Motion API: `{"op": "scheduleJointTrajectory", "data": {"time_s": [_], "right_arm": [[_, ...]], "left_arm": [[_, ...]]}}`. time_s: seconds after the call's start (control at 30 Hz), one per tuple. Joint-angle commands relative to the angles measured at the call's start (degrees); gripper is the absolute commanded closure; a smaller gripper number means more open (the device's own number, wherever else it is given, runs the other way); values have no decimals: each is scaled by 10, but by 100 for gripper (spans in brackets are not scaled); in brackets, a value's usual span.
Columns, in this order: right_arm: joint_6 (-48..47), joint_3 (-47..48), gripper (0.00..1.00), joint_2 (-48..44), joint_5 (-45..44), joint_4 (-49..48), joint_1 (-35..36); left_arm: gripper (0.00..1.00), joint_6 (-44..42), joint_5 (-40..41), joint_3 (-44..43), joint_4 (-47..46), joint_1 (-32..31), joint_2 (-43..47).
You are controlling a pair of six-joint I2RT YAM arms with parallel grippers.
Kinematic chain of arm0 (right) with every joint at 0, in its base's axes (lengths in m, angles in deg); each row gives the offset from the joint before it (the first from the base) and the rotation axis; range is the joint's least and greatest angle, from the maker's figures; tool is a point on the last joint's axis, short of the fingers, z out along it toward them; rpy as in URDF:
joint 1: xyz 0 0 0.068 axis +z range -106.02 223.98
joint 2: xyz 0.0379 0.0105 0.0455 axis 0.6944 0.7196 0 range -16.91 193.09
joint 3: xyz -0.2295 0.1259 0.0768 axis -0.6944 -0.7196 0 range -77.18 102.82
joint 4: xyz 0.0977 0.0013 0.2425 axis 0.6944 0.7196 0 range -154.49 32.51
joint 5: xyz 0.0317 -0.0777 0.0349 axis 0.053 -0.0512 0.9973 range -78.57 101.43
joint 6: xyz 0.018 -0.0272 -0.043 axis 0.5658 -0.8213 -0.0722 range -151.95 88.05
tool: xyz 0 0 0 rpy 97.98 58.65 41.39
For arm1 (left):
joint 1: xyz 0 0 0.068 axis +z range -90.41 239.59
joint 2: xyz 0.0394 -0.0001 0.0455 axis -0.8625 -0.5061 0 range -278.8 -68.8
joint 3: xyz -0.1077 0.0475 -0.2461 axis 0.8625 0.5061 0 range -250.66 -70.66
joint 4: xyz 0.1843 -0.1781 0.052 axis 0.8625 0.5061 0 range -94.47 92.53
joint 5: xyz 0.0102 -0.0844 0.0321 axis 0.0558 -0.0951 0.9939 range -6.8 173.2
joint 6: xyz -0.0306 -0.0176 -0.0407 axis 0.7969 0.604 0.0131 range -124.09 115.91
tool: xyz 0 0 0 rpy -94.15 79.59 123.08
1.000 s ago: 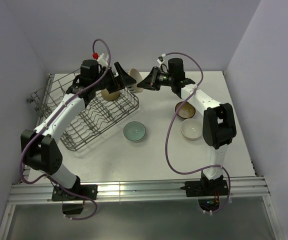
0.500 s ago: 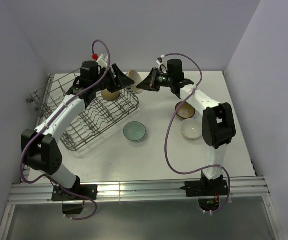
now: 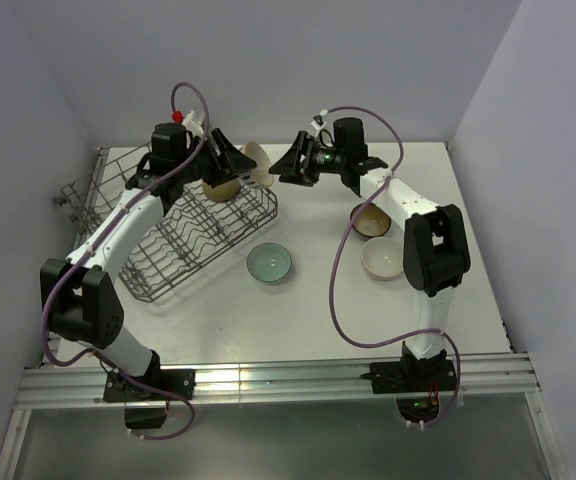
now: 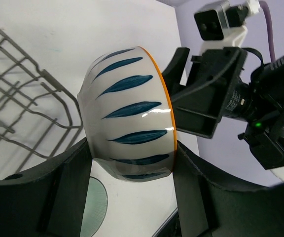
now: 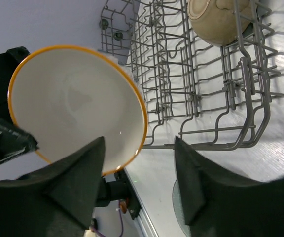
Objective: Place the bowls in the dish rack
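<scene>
1. Nearest my bases, a green bowl (image 3: 269, 262) is sitting on the table (image 3: 298, 320). A white bowl (image 3: 382, 258) and a brown bowl (image 3: 368, 218) are lying at about 3 o'clock from it, beside my right arm. All three are waiting outside the rack.
2. Farther in, the dish rack (image 3: 183, 245) is stretching roughly from 8 o'clock to 2 o'clock across the left half of the table. A tan bowl (image 3: 221, 188) is already resting in its far right end.
3. Farthest out, I am pinching a striped bowl (image 4: 127, 118) in my left gripper (image 3: 236, 168), one finger on its base and the other on its rim.
4. I am holding it on edge in the air, just past the rack's far right corner. It is white with blue leaf strokes and an orange rim, and its mouth is facing 3 o'clock.
5. My right gripper (image 3: 284, 168) is hanging just beside that mouth with its fingers spread wide, gripping nothing.
6. From the bowl, the free tines are lying at about 7 o'clock and below. My left arm is reaching over the rack, so I judge it the better placed to lower the bowl in, rim down between the tines.
</scene>
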Motion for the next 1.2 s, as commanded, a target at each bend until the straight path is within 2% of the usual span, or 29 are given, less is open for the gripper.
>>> {"op": "scheduleJointTrajectory", "data": {"time_s": [0.0,0.07,0.17,0.33,0.43,0.5,0.53,0.77,1.17], "right_arm": [[-10,27,32,9,2,3,5],[-17,30,22,8,-2,12,5],[-31,33,15,4,-8,30,4],[-74,47,12,-2,-15,88,1],[-89,43,11,-10,-21,106,-9],[-97,41,9,-17,-24,114,-17],[-103,40,2,-23,-24,119,-20],[-118,32,0,-42,-20,141,-53],[-112,-2,0,-92,-8,129,-97]], "left_arm": [[100,0,19,-8,-22,12,10],[100,-14,48,-18,2,15,4],[100,-54,95,-49,58,16,-11],[100,-116,217,-99,135,15,-36],[100,-140,272,-98,145,9,-38],[100,-165,274,-97,147,8,-42],[100,-175,313,-102,155,3,-50],[100,-268,375,-124,185,-27,-91],[100,-329,440,-175,203,-57,-166]]}}
